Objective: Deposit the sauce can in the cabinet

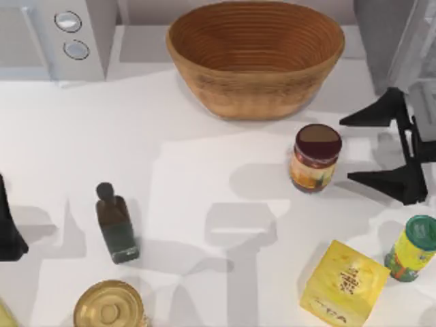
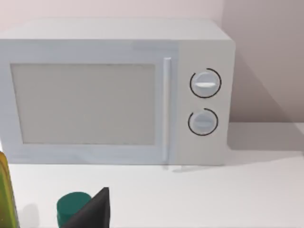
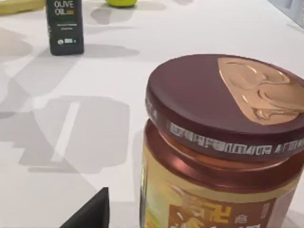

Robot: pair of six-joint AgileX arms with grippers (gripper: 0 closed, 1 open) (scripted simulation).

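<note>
sauce can (image 1: 315, 158) stands upright, lid up, beside the right pincer (image 1: 381, 146), spread wide.

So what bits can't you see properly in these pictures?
- Cabinet: the top view's right edge cuts it off, so its inside is hidden.
- Left hand: the top view's left edge cuts it; open or shut is unclear.
- Sauce can: the right wrist view's bottom edge cuts off its label.
- Gold tin: the top view's bottom edge cuts it.
- Right hand: open beside the can.

Sauce can (image 1: 315, 158) — upright, maroon lid, right of table centre
</note>
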